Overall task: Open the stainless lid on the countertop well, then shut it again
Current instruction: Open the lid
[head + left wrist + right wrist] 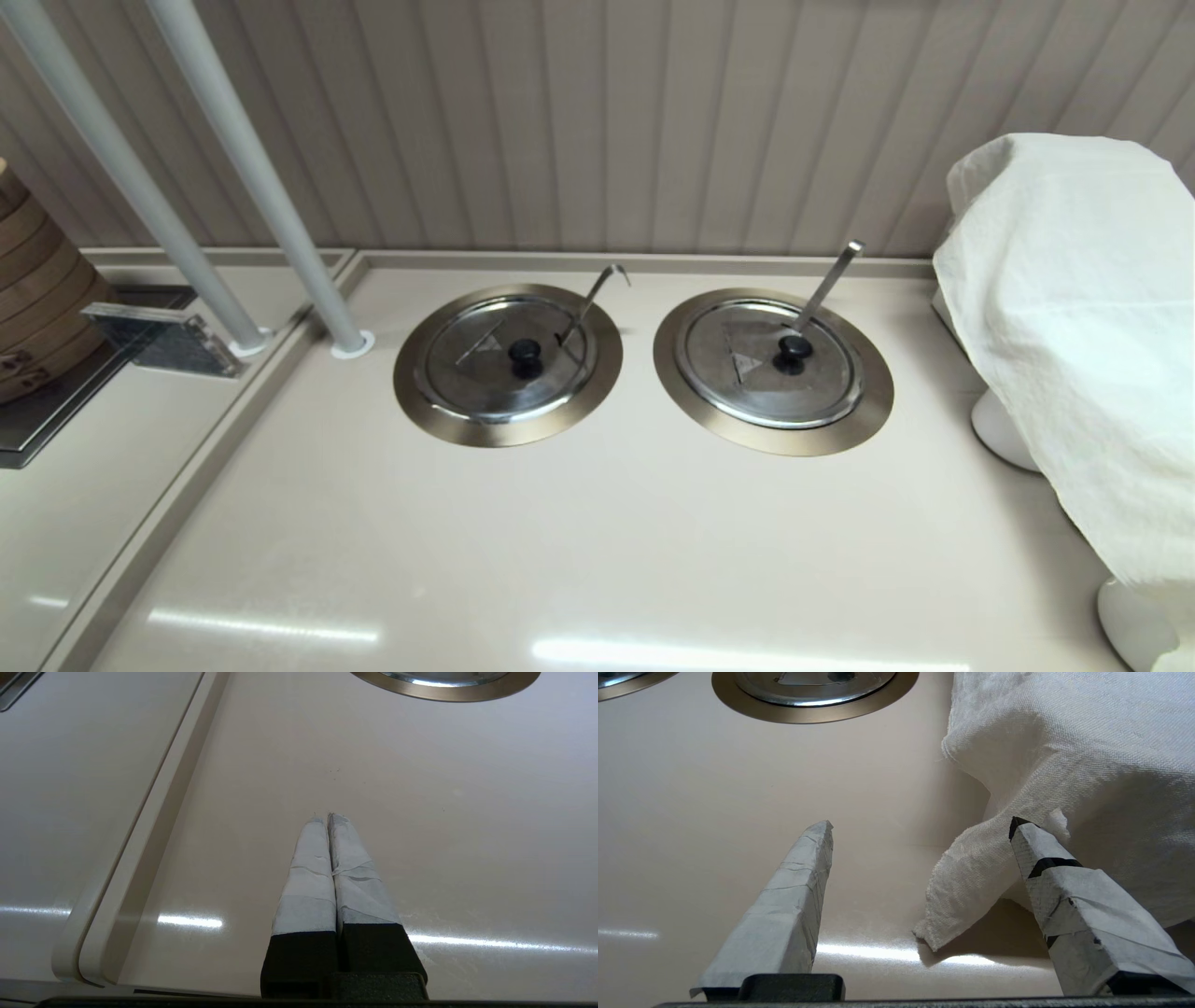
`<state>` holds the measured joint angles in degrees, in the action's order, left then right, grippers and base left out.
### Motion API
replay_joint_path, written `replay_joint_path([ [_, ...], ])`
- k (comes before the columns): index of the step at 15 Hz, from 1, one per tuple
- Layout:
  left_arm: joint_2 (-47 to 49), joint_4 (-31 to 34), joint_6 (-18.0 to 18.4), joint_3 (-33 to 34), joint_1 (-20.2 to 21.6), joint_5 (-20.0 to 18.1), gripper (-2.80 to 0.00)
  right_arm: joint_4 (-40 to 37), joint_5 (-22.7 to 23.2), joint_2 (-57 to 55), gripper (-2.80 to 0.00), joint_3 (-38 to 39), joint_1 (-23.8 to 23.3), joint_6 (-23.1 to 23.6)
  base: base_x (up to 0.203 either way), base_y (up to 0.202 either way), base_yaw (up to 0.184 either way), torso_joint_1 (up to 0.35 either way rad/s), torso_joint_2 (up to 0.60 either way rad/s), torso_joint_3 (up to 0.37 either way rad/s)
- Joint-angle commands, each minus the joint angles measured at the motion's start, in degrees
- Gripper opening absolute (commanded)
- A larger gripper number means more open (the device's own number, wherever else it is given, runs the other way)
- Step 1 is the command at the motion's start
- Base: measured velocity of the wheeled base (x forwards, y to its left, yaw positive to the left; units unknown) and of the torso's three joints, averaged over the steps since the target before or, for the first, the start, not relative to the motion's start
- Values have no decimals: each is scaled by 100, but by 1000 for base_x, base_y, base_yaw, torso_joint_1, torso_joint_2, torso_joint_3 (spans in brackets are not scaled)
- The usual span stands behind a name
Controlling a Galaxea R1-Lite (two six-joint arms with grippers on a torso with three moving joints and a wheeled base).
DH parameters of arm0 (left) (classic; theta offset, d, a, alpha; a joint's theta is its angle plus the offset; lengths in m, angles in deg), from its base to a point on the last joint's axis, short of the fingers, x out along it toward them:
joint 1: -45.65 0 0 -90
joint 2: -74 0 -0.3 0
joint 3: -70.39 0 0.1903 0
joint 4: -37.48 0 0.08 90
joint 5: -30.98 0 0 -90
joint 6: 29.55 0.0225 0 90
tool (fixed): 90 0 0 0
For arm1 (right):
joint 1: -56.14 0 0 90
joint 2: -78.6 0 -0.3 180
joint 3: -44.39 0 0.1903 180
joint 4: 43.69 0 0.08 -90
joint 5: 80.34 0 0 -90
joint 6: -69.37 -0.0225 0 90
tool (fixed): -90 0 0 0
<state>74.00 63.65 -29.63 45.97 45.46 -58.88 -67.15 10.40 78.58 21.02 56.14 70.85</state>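
The stainless lid (476, 369) lies closed on the countertop well (415, 397), the left of two wells in the head view. It has a black knob (525, 353), and the hook-ended wire handle (597, 294) passes through its edge notch. Neither gripper shows in the head view. My left gripper (327, 817) is shut and empty, low over the bare counter, with the well's ring (467, 690) well ahead of it. My right gripper (922, 825) stands open beside a white cloth and holds nothing.
The twin lid (747, 383) with a straight flat bar handle (826, 285) sits in the right ring (752, 711). A white cloth (1074, 308) drapes over something at the right; its corner (966, 891) hangs between the right fingers. Two poles (252, 177) and a bamboo steamer (37, 289) stand left.
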Motion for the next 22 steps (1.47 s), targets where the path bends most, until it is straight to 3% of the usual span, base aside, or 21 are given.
replay_joint_path([
  [1, 9, 1, 0, -1, 1, 3, -280, 1, 5, 2, 0, 0, 0, 2, 0, 0, 0, 0, 0, 0],
  [16, 9, -201, -29, -54, 1, 47, -280, 1, 5, 2, 0, 0, 0, 2, 0, 0, 0, 0, 0, 0],
  [19, 80, -227, -338, -1302, 4, 165, -280, 1, 5, 2, 0, 0, 0, 2, 0, 0, 0, 0, 0, 0],
  [22, 859, 439, -343, -2777, 8, -282, -280, 1, 5, 2, 0, 0, 0, 2, 0, 0, 0, 0, 0, 0],
])
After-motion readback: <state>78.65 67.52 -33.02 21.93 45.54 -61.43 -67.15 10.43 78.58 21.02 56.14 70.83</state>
